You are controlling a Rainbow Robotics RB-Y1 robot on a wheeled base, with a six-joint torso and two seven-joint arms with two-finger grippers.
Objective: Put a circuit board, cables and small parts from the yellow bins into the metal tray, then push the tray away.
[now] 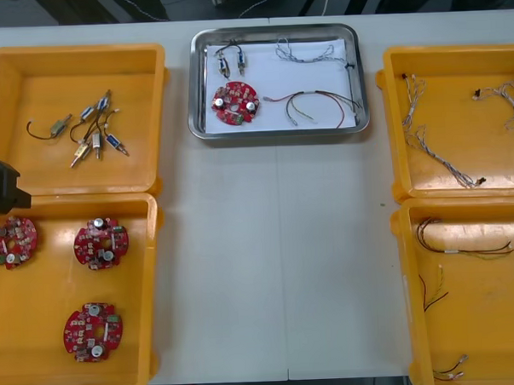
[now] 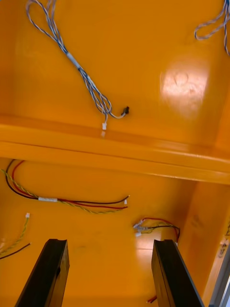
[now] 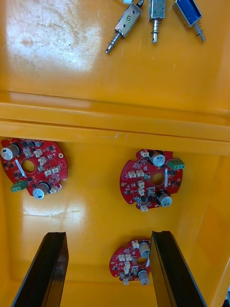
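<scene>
The metal tray (image 1: pixel 279 133) sits at the table's far middle. It holds a red circuit board (image 1: pixel 235 103), small metal parts (image 1: pixel 231 61), a blue and white cable (image 1: pixel 309 51) and a red and yellow cable (image 1: pixel 315 105). My left gripper (image 3: pixel 108 273) hangs open over the near left yellow bin (image 1: pixel 137 381), above three circuit boards (image 3: pixel 151 180). My right gripper (image 2: pixel 110 276) hangs open over the near right yellow bin (image 1: pixel 414 322), above red and yellow cables (image 2: pixel 64 197). Neither gripper holds anything.
The far left bin (image 1: pixel 30 70) holds several small metal parts (image 1: pixel 93 130). Blue and white cables (image 1: pixel 434 146) lie in the far right bin (image 1: pixel 390 110). Bare table (image 1: pixel 277 260) runs between the bins, in front of the tray.
</scene>
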